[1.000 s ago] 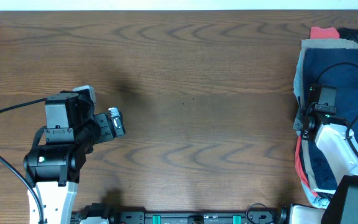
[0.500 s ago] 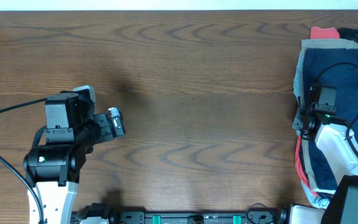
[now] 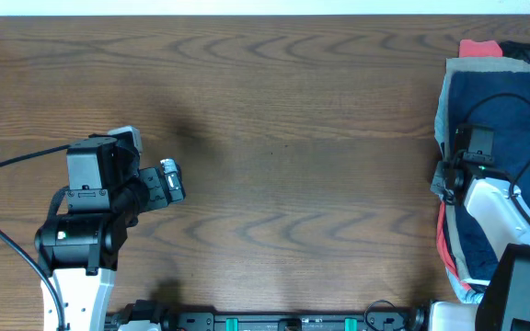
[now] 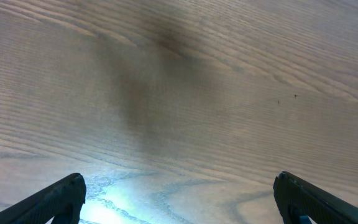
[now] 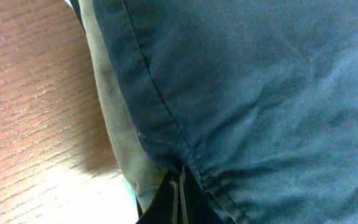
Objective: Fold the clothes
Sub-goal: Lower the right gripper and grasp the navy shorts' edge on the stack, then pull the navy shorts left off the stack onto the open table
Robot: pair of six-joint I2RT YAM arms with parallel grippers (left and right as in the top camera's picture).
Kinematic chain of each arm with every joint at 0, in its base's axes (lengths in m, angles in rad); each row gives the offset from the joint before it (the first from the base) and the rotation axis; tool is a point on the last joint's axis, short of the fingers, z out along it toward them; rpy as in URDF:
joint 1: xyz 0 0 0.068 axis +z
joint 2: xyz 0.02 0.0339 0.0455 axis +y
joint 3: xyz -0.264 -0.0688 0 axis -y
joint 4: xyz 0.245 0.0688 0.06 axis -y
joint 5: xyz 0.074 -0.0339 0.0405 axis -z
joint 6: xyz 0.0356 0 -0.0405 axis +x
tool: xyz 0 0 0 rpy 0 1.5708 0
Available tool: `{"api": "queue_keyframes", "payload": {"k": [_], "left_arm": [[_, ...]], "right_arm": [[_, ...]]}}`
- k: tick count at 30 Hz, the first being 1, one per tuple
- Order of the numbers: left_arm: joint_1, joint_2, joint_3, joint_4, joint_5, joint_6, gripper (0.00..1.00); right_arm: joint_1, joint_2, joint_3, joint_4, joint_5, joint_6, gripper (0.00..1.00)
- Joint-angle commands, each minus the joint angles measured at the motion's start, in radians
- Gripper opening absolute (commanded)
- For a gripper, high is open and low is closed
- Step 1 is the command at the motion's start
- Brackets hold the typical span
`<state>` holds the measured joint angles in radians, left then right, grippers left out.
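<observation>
A pile of clothes lies at the table's right edge. Dark navy shorts [image 3: 500,97] are on top, with a khaki-grey garment [image 3: 441,115] and a red one [image 3: 479,47] showing beneath. In the right wrist view the navy shorts [image 5: 260,93] fill most of the frame over the khaki layer [image 5: 114,112]. My right gripper [image 3: 449,179] sits at the pile's left edge; its fingers [image 5: 180,190] are pressed together at the navy hem. My left gripper [image 3: 171,179] is open and empty over bare wood at the left, its fingertips [image 4: 179,190] wide apart.
The wooden table [image 3: 293,138] spans the view. A black cable [image 3: 513,101] loops over the pile from the right arm. A strip of red fabric [image 3: 444,244] shows along the pile's lower left edge.
My right gripper has closed at the pile's edge. The left arm has not moved.
</observation>
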<state>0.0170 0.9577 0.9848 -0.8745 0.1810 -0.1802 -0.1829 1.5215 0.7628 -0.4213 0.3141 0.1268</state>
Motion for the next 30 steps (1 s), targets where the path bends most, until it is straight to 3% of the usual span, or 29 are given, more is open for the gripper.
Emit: {"api": "queue_keyframes", "payload": {"k": [1, 7, 14, 16, 20, 22, 30], "left_arm": [[0.004, 0.002, 0.023, 0.001, 0.007, -0.002, 0.98], [0.004, 0.002, 0.023, 0.001, 0.007, -0.002, 0.98], [0.004, 0.002, 0.023, 0.001, 0.007, -0.001, 0.98], [0.004, 0.002, 0.023, 0.001, 0.007, -0.002, 0.98], [0.004, 0.002, 0.023, 0.001, 0.007, -0.002, 0.98], [0.004, 0.002, 0.023, 0.002, 0.007, -0.002, 0.98], [0.004, 0.002, 0.023, 0.005, 0.008, -0.002, 0.98]], "right_arm": [[-0.018, -0.042, 0.054, -0.002, 0.004, 0.007, 0.01], [-0.021, -0.107, 0.174, -0.098, -0.068, 0.003, 0.01], [-0.019, -0.15, 0.251, -0.139, -0.455, -0.08, 0.01], [-0.018, -0.155, 0.254, -0.132, -0.605, -0.111, 0.01], [0.0, -0.157, 0.254, -0.084, -1.087, -0.147, 0.01], [0.023, -0.157, 0.254, -0.052, -1.217, -0.146, 0.01], [0.186, -0.153, 0.253, -0.033, -1.151, -0.123, 0.01]]}}
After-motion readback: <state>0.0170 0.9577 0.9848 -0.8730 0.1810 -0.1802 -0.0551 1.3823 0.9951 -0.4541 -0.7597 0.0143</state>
